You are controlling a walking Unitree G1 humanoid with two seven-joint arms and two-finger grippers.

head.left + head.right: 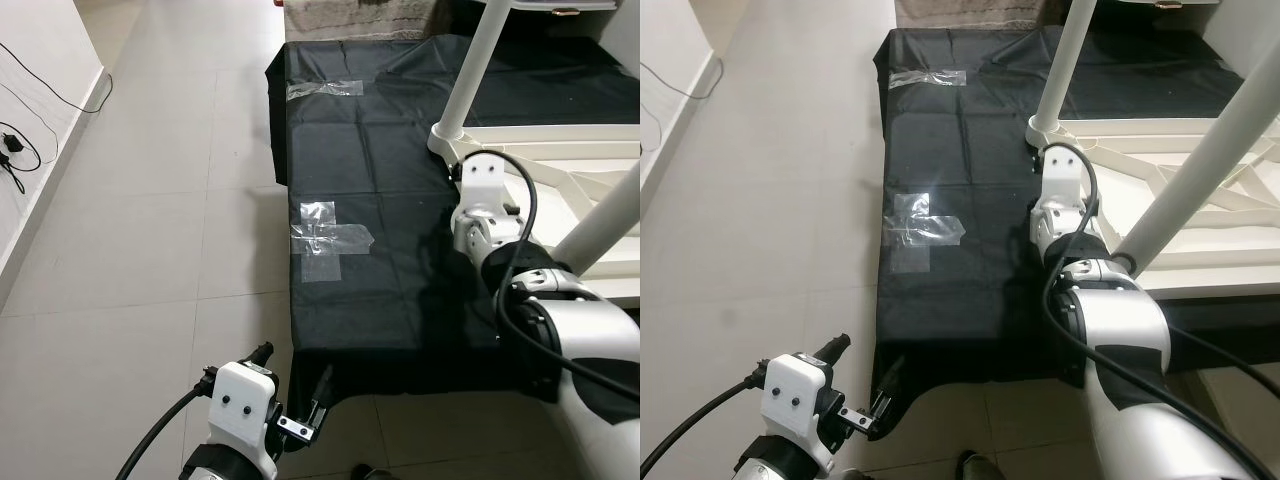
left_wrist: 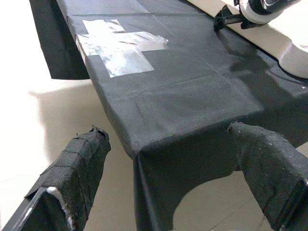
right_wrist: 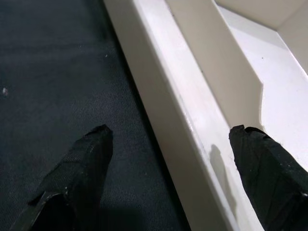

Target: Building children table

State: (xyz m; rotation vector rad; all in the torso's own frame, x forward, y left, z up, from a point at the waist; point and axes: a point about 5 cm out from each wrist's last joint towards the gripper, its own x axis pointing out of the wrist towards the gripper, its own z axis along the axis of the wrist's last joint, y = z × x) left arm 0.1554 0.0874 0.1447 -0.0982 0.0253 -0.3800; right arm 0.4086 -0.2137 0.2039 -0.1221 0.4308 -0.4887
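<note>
surface: black cloth (image 1: 370, 180) on raised table (image 1: 150, 200) | on it: tape patches (image 1: 328, 240), white tabletop (image 1: 590, 160)

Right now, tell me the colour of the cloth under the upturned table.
Black cloth, patched with clear tape; the left eye view shows it best.

Left gripper (image 2: 168, 159) hangs low with its arm bent, jaws spread wide. Right arm (image 1: 560, 330) reaches forward, its right gripper (image 3: 168, 159) angled down, jaws likewise parted.
</note>
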